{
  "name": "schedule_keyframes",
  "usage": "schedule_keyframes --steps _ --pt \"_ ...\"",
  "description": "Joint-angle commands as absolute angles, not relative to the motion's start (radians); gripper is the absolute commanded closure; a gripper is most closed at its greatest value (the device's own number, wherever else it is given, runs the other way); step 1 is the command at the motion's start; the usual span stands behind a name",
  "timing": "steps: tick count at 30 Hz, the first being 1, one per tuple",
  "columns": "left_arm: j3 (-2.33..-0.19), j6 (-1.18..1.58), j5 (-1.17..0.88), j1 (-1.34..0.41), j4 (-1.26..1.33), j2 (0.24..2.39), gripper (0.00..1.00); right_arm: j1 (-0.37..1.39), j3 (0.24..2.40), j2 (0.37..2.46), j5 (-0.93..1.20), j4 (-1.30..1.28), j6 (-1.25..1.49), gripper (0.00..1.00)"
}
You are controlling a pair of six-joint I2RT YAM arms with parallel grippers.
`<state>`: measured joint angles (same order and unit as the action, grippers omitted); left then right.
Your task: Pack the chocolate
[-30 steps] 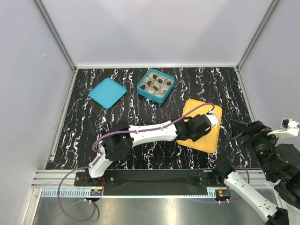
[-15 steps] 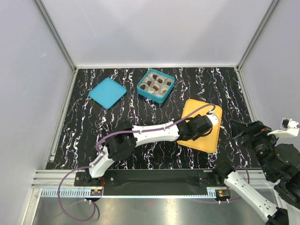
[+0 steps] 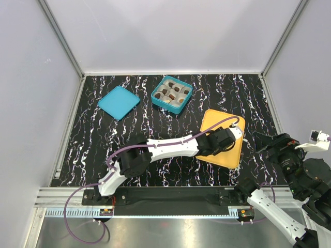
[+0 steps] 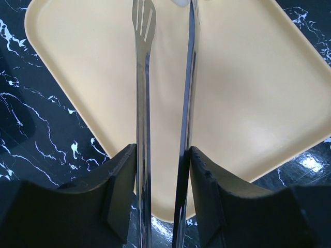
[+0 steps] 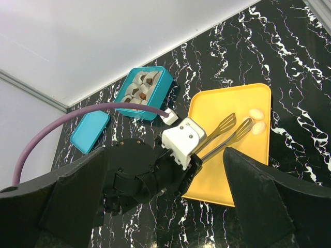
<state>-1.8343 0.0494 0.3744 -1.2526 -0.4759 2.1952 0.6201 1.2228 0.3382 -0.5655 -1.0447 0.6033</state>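
Observation:
Two pale cream chocolate pieces [image 5: 256,120] lie on the yellow tray [image 5: 212,108] near its far right corner. One shows at the top edge of the left wrist view [image 4: 181,2]. Several dark brown chocolates [image 3: 171,93] sit in grey paper cups in the teal box [image 3: 160,101], also in the right wrist view [image 5: 139,89]. My left gripper [image 3: 227,138] is shut on metal tongs [image 4: 140,103] over the tray [image 3: 217,119]. The slightly parted tong tips [image 5: 235,129] point at the cream pieces, just short of them. My right gripper [image 3: 266,146] is open and empty, right of the tray.
A teal lid [image 3: 118,102] lies flat left of the box on the black marbled table, also in the right wrist view [image 5: 89,132]. Grey walls with metal rails enclose the table. A purple cable [image 5: 93,111] arches over the left arm.
My left gripper has barely moved over the tray with the tongs. The right arm has not moved.

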Motion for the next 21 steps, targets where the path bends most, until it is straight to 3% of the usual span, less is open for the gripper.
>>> schedule_keyframes --steps 1,21 --pt "-1.873 0.032 0.387 -1.266 -0.422 2.207 0.53 0.626 1.218 0.334 -0.589 -1.042 0.607 0.00" --pt "-1.922 0.037 0.445 -1.264 -0.466 2.263 0.58 0.626 1.226 0.327 -0.601 -1.045 0.595 0.00"
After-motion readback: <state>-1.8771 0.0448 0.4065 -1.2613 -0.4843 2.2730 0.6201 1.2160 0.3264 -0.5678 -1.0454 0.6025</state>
